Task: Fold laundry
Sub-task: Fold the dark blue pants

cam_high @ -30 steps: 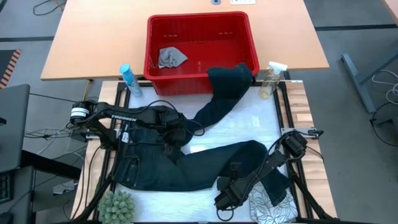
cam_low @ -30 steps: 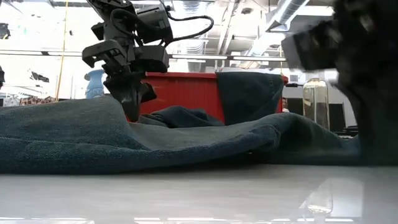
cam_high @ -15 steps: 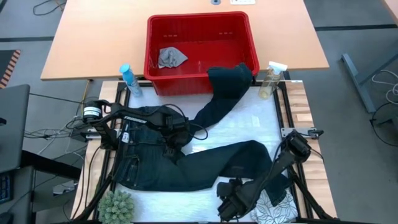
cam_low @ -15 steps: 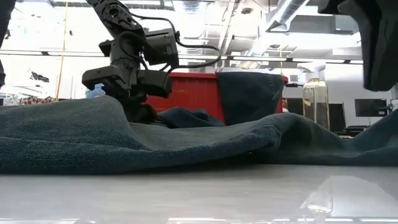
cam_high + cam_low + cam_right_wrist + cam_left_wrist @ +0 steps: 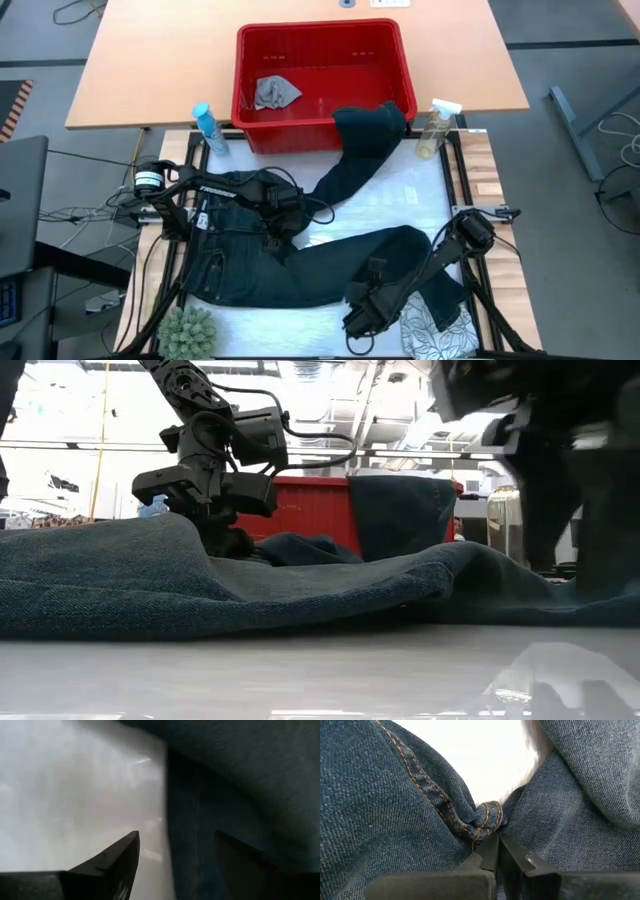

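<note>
Dark blue jeans (image 5: 250, 270) lie spread on the white table cover. One leg (image 5: 370, 125) drapes over the red basket's front rim, and the other leg (image 5: 400, 250) runs toward the near right. My left gripper (image 5: 280, 238) points down at the crotch, shut. My right gripper (image 5: 358, 322) hangs open over that second leg's near edge (image 5: 170, 810), one finger to each side of it. Whether it touches the denim I cannot tell. A white leaf-print cloth (image 5: 440, 335) lies at the near right corner. A small grey cloth (image 5: 275, 92) lies in the basket. My left gripper comes from above, slanting down, and its shut fingertips (image 5: 492, 851) rest on the denim right beside the bunched crotch seam (image 5: 487, 817). I cannot tell whether any cloth is caught between them. The jeans lie bunched and folded around that spot.
The red basket (image 5: 318, 28) stands at the table's far edge, with a blue bottle (image 5: 208, 128) to its left and a clear spray bottle (image 5: 435, 130) to its right. A small green plant (image 5: 188, 332) sits at the near left corner. Bare white cover (image 5: 400, 195) shows between the legs.
My left gripper has sunk onto the jeans' crotch and then kept still. My right gripper has shifted a little over the leg's near edge and has opened; in the low view its fingers now stand apart.
</note>
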You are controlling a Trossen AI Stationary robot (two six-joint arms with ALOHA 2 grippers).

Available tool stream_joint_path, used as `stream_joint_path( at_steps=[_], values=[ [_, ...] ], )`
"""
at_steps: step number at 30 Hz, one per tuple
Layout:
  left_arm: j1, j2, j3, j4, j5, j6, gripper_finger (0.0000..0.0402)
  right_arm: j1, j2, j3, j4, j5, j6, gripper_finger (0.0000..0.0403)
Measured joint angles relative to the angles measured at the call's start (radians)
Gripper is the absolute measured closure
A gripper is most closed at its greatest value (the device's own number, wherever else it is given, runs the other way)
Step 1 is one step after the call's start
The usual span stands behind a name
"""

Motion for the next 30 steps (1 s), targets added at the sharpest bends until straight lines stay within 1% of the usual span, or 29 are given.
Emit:
stream_joint_path(
  at_steps=[4,6,9,11,12,17,18,21,25,30],
  values=[
    [0.000,0.000,0.000,-0.001,0.000,0.007,0.0401,-0.020,-0.002,-0.050,0.030,0.005,-0.027,0.0124],
    [0.000,0.000,0.000,-0.001,0.000,0.008,0.0401,-0.031,0.000,-0.073,0.029,-0.017,-0.027,0.0125],
    [0.000,0.000,0.000,-0.002,-0.001,0.012,0.0401,-0.046,-0.001,-0.101,0.046,-0.057,-0.027,0.0146],
    [0.000,0.001,-0.001,-0.002,-0.002,0.015,0.0401,-0.051,-0.002,-0.109,0.052,-0.075,-0.020,0.0181],
    [0.000,0.001,-0.001,-0.002,-0.002,0.015,0.0401,-0.054,-0.003,-0.112,0.053,-0.085,-0.016,0.0206],
    [0.000,0.001,-0.001,-0.002,-0.003,0.023,0.0402,-0.066,-0.002,-0.115,0.052,-0.096,-0.012,0.0367],
    [0.000,0.001,-0.001,-0.001,-0.003,0.023,0.0402,-0.068,-0.002,-0.115,0.052,-0.096,-0.011,0.0381],
    [0.000,0.001,-0.001,-0.002,-0.003,0.028,0.0401,-0.071,-0.002,-0.114,0.046,-0.098,0.007,0.0381],
    [0.000,0.001,-0.001,-0.003,-0.004,0.031,0.0401,-0.049,-0.005,-0.093,0.013,-0.135,0.014,0.0385],
    [0.000,0.001,-0.001,-0.009,-0.007,0.041,0.0401,0.023,-0.007,-0.004,-0.127,-0.147,0.057,0.0385]
  ],
)
